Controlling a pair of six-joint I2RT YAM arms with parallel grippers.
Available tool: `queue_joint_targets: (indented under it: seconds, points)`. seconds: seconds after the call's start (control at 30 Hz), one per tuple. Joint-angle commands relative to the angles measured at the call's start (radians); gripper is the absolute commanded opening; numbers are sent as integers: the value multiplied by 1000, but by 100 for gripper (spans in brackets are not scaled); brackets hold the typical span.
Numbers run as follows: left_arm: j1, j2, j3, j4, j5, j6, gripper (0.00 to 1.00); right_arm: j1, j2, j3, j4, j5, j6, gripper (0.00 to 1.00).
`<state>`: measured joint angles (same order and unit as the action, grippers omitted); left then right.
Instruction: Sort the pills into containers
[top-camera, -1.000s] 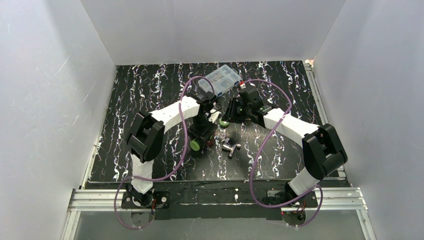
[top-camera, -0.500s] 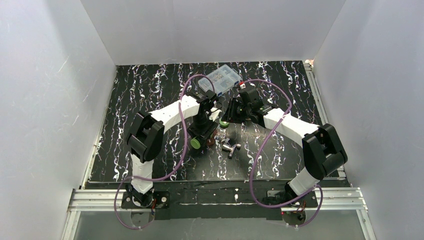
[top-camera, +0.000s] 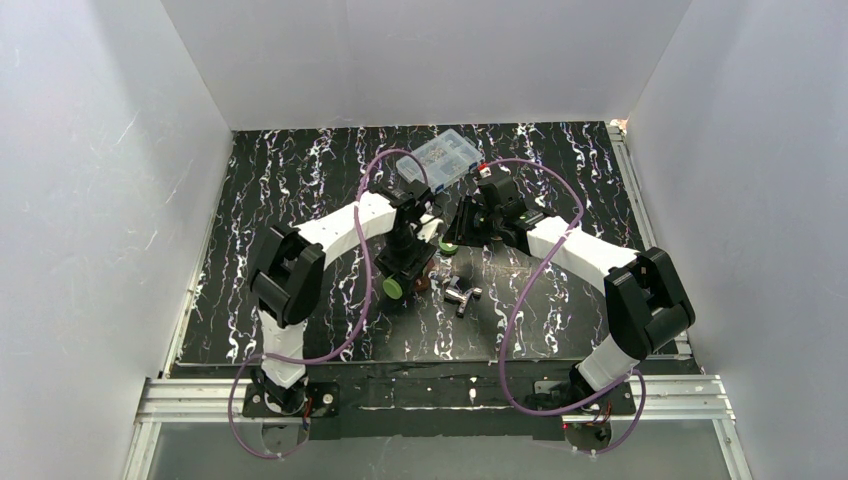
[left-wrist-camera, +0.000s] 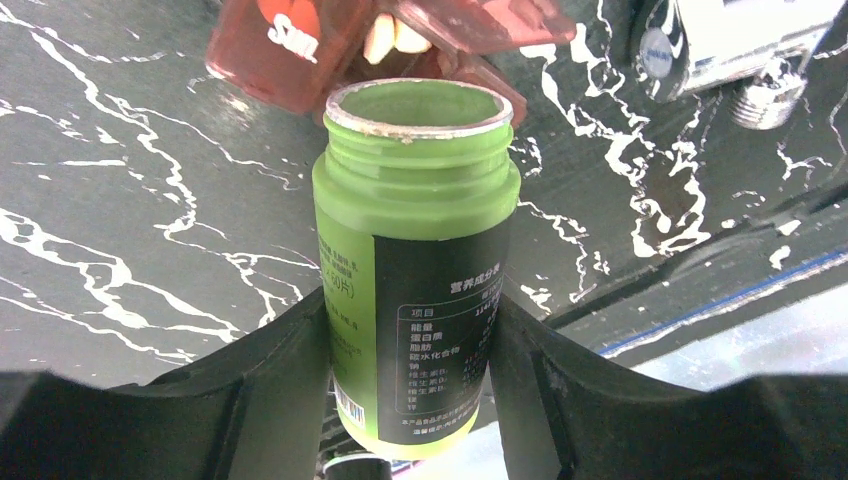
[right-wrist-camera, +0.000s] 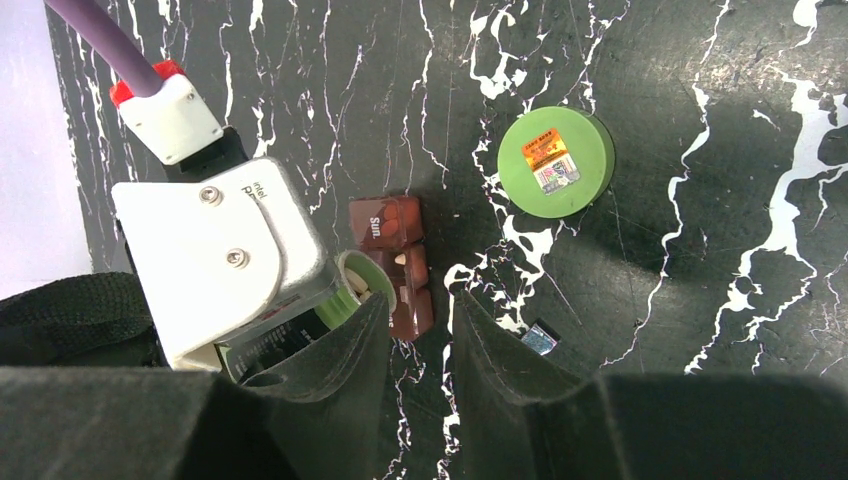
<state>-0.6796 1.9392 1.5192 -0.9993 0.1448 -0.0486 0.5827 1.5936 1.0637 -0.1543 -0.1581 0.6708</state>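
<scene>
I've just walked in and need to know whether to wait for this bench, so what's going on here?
The left gripper is shut on an open green plastic bottle with a black label. The bottle's mouth is close beside a red translucent pill box marked Sun, whose lid is up with white pills showing. The bottle's round green cap lies apart on the black marbled table. The right gripper hovers beside the green cap with jaws apart, gripping nothing that I can see.
</scene>
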Motion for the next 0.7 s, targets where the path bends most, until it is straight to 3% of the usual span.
queue_joint_targets:
  seconds: [0.0,0.67]
  points:
    - [38,-91,-50,22,98,-18,0,-4,-28,-11,32,-7,-2,37]
    - [127,-122,-105,39,307,-25,0,-5,-18,-7,35,-15,-2,37]
